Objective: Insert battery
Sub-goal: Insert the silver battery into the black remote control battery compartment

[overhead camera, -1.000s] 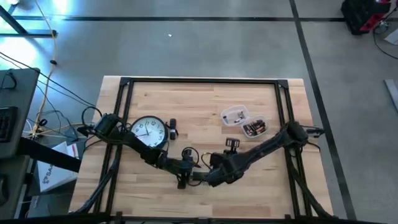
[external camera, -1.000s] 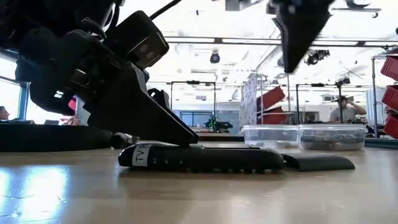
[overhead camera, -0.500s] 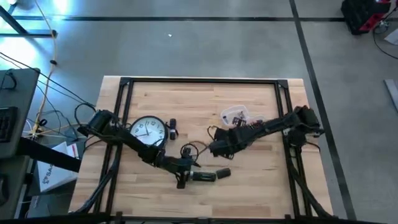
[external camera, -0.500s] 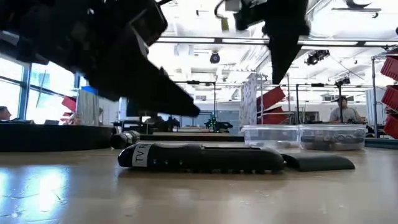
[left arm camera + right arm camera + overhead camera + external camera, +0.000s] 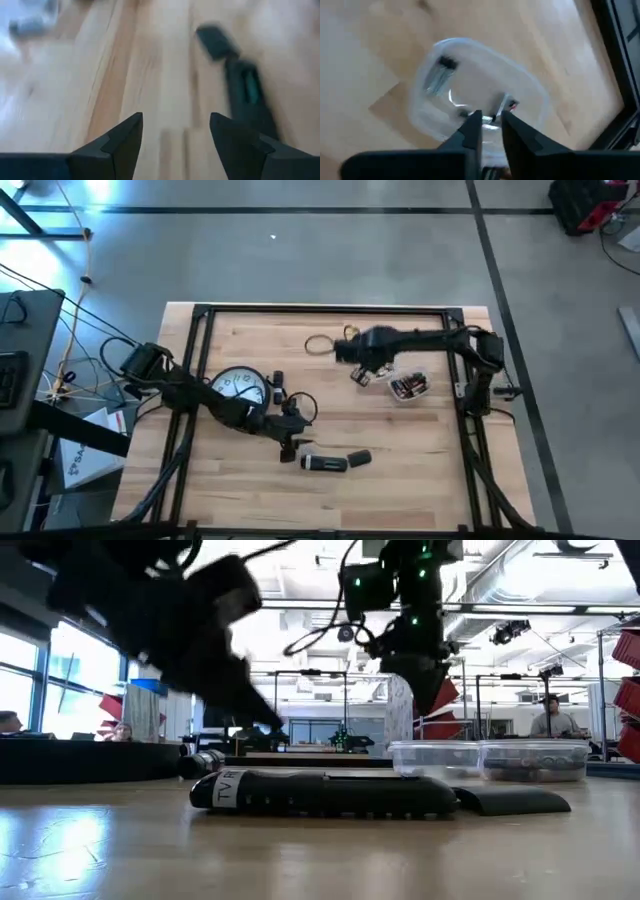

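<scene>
The remote (image 5: 324, 463) lies on the tabletop (image 5: 330, 410) near its front edge, just beyond the left claw (image 5: 287, 442), fingers apart; the right claw (image 5: 491, 125), nearly together, hovers over a clear container (image 5: 475, 100).

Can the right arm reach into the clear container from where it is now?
Probably yes: the right gripper hangs just above the clear container, which looks open on top, with nothing between them.

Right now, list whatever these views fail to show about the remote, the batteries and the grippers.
- Remote: left wrist view is motion-blurred, so its battery bay is unreadable.
- Clear container: right wrist view is blurred; the contents are indistinct.
- Right gripper: fingers nearly together; anything held is too small to tell.
- Left gripper: open, empty.
</scene>
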`<control>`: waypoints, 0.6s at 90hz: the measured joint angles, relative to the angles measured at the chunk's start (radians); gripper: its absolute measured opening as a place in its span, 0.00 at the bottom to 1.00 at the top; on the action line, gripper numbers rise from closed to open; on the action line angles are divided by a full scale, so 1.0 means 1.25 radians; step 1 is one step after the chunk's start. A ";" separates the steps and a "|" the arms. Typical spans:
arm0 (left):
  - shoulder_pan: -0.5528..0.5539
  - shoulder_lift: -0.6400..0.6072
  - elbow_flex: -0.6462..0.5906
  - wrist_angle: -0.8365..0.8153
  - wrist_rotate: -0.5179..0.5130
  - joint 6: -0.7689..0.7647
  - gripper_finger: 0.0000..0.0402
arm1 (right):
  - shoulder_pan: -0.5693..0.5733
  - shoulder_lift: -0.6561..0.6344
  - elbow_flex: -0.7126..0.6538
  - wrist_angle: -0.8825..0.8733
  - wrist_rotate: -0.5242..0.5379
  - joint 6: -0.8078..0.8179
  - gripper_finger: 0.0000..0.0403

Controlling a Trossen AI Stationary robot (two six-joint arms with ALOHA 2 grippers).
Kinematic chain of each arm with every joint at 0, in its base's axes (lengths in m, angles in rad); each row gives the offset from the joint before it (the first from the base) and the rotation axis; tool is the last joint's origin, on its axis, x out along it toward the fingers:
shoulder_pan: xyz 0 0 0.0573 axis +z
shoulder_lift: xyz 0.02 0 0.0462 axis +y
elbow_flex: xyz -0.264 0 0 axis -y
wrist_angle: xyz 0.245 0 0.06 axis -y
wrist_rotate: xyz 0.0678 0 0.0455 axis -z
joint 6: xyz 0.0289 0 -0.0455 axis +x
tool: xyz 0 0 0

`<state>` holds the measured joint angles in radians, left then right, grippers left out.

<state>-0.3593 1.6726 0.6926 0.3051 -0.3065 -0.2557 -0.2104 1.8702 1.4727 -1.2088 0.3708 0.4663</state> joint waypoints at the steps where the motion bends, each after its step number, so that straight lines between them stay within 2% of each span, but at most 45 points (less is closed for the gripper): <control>1: 0.000 0.000 -0.002 0.001 -0.001 -0.001 0.53 | -0.006 0.000 0.000 0.003 -0.001 -0.002 0.17; 11: 0.001 0.000 -0.014 0.003 -0.014 -0.010 0.53 | -0.059 0.000 0.000 0.024 -0.017 -0.017 0.28; 20: 0.001 0.000 -0.018 0.005 -0.014 -0.016 0.52 | -0.098 0.000 0.000 0.048 -0.083 -0.013 0.33; 31: 0.002 0.000 -0.018 0.006 -0.015 -0.017 0.53 | -0.129 0.000 0.001 0.065 -0.165 0.024 0.34; 54: 0.001 0.000 -0.018 0.011 -0.016 -0.017 0.53 | -0.147 0.007 0.001 0.067 -0.259 0.065 0.32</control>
<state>-0.3576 1.6722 0.6701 0.3187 -0.3260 -0.2773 -0.3936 1.8785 1.4738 -1.1255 0.0467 0.5470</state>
